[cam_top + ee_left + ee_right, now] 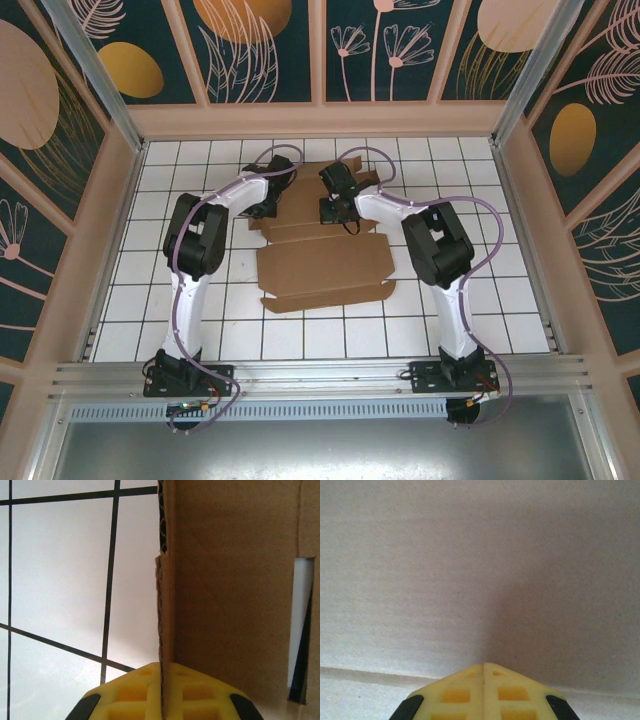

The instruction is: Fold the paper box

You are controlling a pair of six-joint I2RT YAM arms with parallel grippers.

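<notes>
Paper box point(320, 265), a plain brown die-cut cardboard sheet with flaps and creases, lies mostly flat at centre frame on the white tiled table point(180, 300). Left gripper point(162, 680): yellow fingers clenched on the thin edge of a side flap point(167, 605), which stands upright off the tiles, evidently to turn it up along its crease. Right gripper point(484, 672): fingers closed together with nothing between them, tips at the board face, probably bracing the panel during that fold.

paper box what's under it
The paper box lies on the white tiled table; tile shows through a cut-out slot. Anything else beneath its flat panels is covered and cannot be seen.
</notes>
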